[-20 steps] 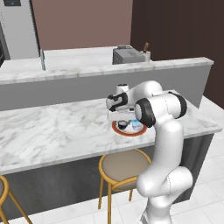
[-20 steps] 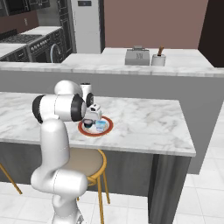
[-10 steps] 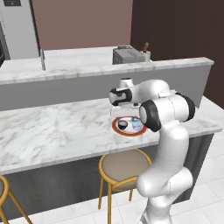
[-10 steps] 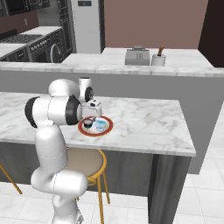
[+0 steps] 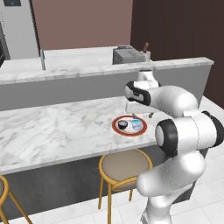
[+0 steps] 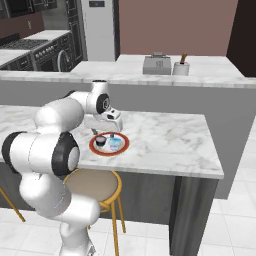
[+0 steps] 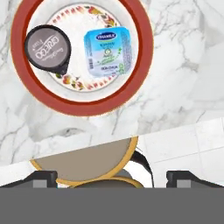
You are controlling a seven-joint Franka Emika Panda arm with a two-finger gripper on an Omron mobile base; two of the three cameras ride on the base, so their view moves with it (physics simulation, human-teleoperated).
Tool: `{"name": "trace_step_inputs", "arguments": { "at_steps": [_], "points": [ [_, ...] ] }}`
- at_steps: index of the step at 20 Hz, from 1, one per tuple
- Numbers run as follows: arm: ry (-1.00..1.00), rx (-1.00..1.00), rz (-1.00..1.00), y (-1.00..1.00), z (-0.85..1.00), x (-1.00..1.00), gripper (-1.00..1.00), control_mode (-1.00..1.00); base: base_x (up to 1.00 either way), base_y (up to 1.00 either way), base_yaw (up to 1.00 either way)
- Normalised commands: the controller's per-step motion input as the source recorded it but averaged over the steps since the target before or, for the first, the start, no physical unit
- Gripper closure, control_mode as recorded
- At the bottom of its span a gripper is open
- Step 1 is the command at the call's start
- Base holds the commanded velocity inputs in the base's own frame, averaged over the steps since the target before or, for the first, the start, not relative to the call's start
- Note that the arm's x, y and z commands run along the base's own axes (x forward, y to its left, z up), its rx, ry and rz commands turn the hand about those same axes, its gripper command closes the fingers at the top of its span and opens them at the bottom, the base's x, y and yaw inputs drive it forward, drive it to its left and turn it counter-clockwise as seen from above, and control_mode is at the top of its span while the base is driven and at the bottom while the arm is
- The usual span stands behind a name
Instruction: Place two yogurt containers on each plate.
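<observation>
The red-rimmed plate [image 7: 81, 105] sat in the upper half of the hand view, and it carried its pair: the dark yogurt cup [image 7: 47, 49] at the upper left, the pale blue-and-white yogurt cup [image 7: 108, 51] just beside it toward the centre, the two apart by a thin gap. In the left base view the same plate [image 5: 129, 131] lay at the near edge of the marble counter [image 5: 61, 127], right of centre, above the round stool [image 5: 124, 165]. The gripper [image 7: 112, 179] hung over the plate with its jaws spread wide and nothing between them; only the two dark tips showed at the bottom corners of the hand view. So this plate looked finished, and the step in hand read as the lift and move away after setting a cup down. Next would come a search for the other plate and the remaining cups, none of which could be made out from here
</observation>
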Motion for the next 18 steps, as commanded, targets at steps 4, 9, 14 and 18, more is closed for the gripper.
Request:
{"name": "trace_step_inputs", "arguments": {
  "at_steps": [4,9,14,18],
  "points": [
    [-0.15,0.00,0.00,-0.53,0.66,-0.84,-1.00,-1.00,0.00,0.00,0.00],
    [-0.15,0.02,0.00,-0.54,0.66,-0.74,-1.00,-1.00,0.00,0.00,0.00],
    [-0.12,0.04,0.00,-0.56,0.65,-0.70,-1.00,-1.00,0.00,0.00,0.00],
    [-0.14,0.07,0.00,-0.60,0.40,-0.59,-1.00,-1.00,0.00,0.00,0.00]
  ]
}}
